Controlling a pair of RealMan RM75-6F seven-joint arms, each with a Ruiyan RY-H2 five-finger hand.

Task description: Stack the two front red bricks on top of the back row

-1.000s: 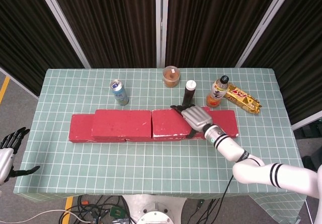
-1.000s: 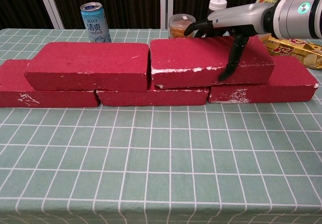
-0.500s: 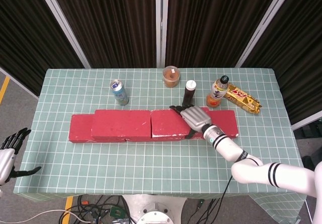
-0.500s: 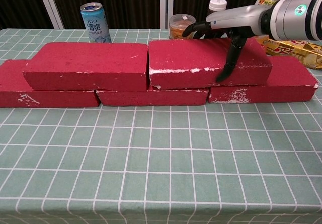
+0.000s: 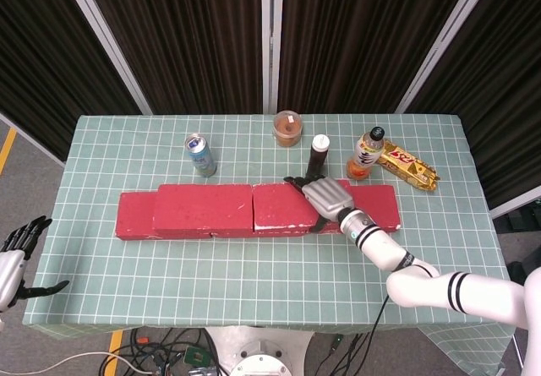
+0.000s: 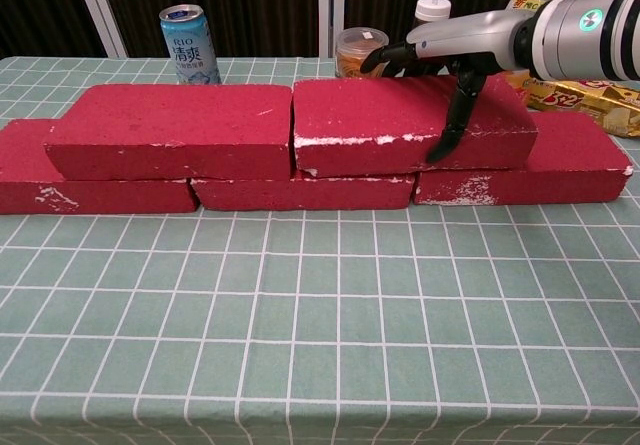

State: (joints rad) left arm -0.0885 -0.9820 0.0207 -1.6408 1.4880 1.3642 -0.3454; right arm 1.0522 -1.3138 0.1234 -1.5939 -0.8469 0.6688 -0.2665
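The right hand grips the top right red brick — thumb on its near face, fingers over the far edge — next to the top left red brick on the back row, and the far blue can reads "RIO".
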